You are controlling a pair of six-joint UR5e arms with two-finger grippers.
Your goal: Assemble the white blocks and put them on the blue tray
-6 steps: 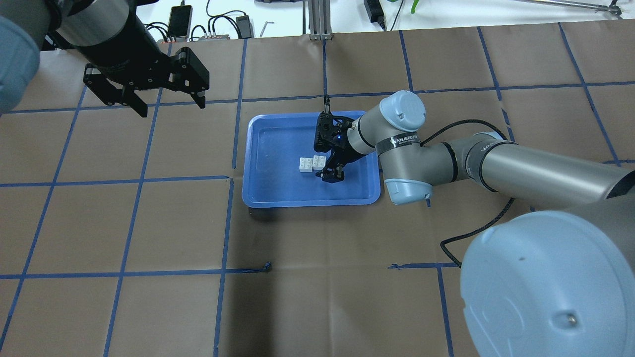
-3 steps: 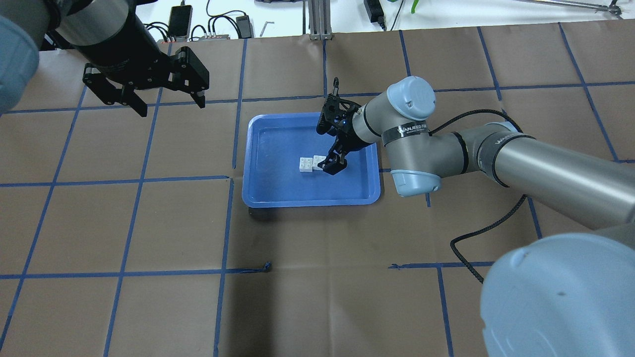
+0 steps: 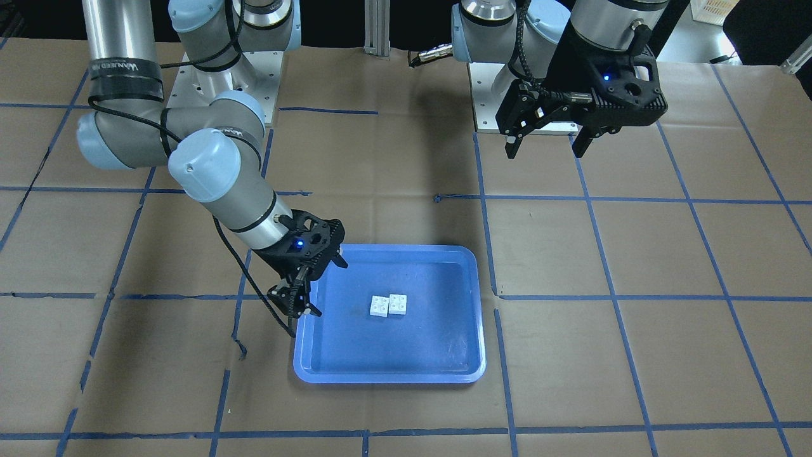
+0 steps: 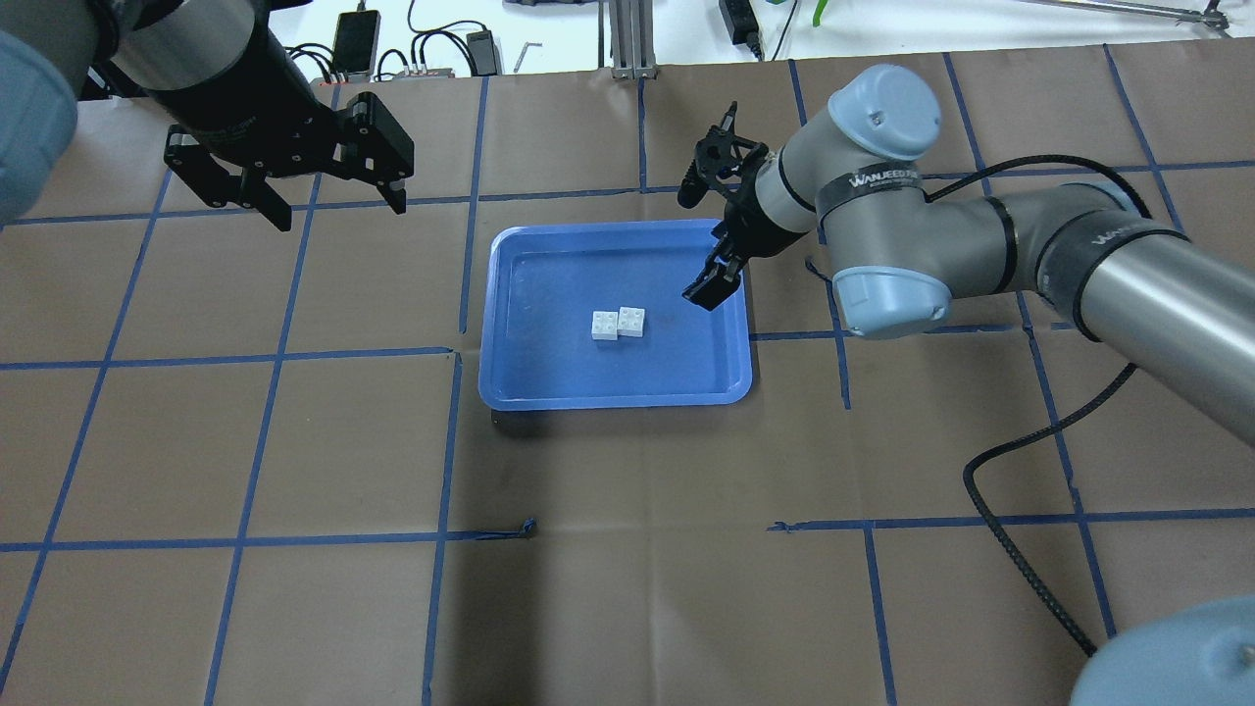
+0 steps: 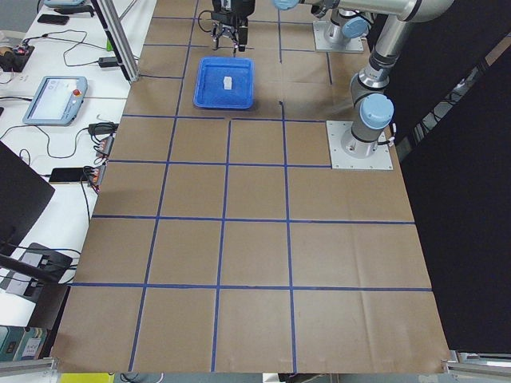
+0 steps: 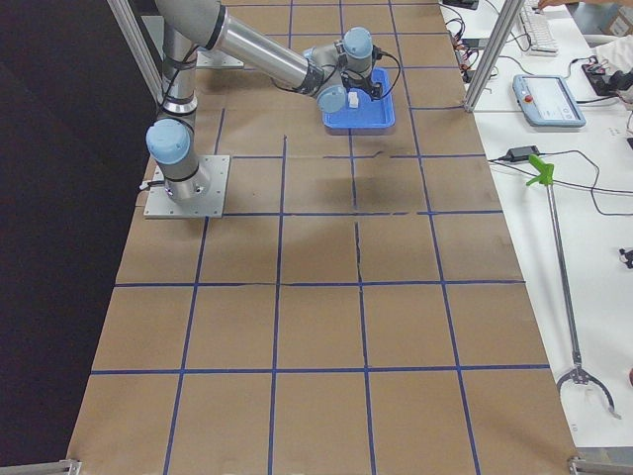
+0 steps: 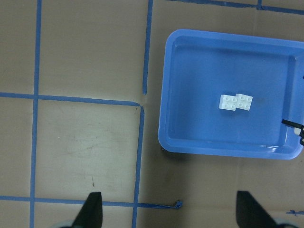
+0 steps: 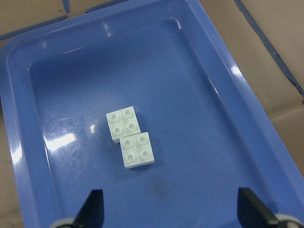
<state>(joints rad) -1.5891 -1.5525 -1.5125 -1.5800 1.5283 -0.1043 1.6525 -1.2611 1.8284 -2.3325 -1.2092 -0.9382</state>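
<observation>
Two white blocks (image 4: 618, 324) lie side by side, touching and slightly offset, in the middle of the blue tray (image 4: 549, 284). All their studs show, and nothing holds them. They also show in the front view (image 3: 389, 305), the left wrist view (image 7: 236, 101) and the right wrist view (image 8: 130, 137). My right gripper (image 4: 698, 243) is open and empty, raised over the tray's right rim (image 3: 304, 355), its camera looking down at the blocks. My left gripper (image 4: 338, 211) is open and empty, high above the table, left of the tray and farther back.
The tray (image 7: 213, 137) sits on brown paper with a blue tape grid. The right arm's black cable (image 4: 1010, 490) hangs over the table at the right. A phone, cables (image 4: 353, 39) and an aluminium post (image 4: 627, 39) stand past the table's far edge.
My right gripper has drawn back from beside the blocks, rising and moving to the tray's right rim. The blocks stay where they were. The left arm has not moved.
</observation>
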